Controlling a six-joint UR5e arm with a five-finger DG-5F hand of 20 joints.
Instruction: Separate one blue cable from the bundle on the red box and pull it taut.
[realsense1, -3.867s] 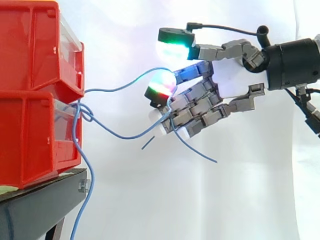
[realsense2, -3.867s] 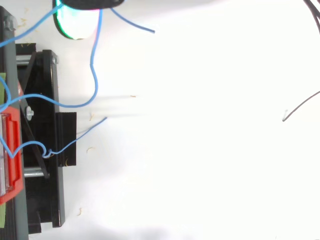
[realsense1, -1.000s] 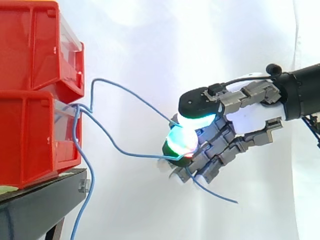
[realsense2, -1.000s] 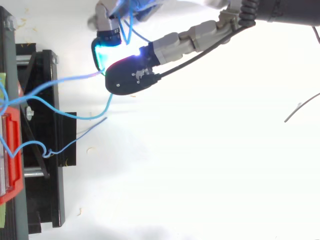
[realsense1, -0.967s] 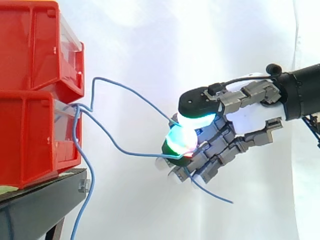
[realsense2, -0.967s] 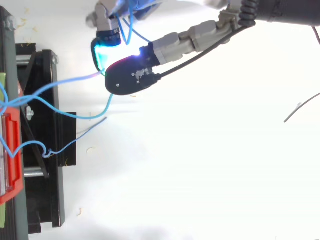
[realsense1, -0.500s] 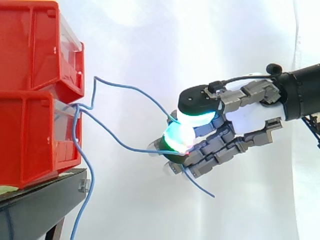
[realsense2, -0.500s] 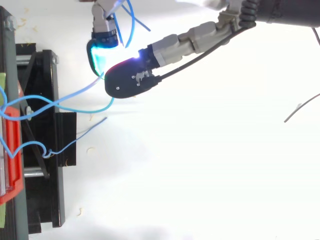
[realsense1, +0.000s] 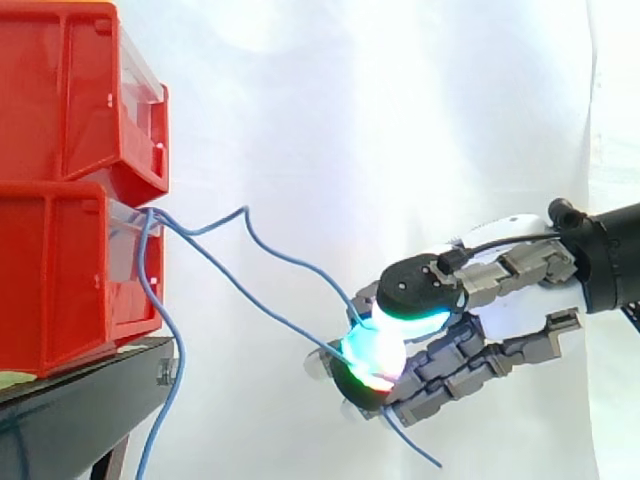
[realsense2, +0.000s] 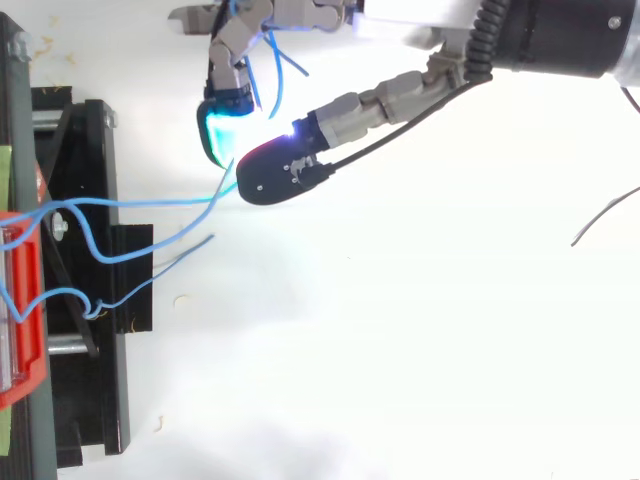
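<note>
Two stacked red bins (realsense1: 70, 190) stand at the left on a black stand (realsense1: 80, 410). A bundle of thin blue cables (realsense1: 160, 222) hangs from the lower bin's front. One blue cable (realsense1: 255, 298) runs almost straight from the bundle down to my hand (realsense1: 450, 340), which is low and to the right. The hand is shut on this cable, pinching it between glowing cyan-green pads (realsense1: 372, 355). A second strand (realsense1: 290, 262) arcs above it to the same pinch. The cable's free end (realsense1: 415, 447) trails below the hand. In the top view the hand (realsense2: 330, 120) sits near the upper edge.
Another blue strand (realsense1: 165, 370) droops from the bundle past the stand's edge. In the top view a loose cable loop (realsense2: 90, 300) lies on the black stand (realsense2: 90, 330), and a thin dark wire (realsense2: 605, 215) lies at the right. White curtain lies behind.
The hand has moved down and to the right, away from the bins, with the cable in its pinch. The lower strand has straightened and the upper loop has flattened.
</note>
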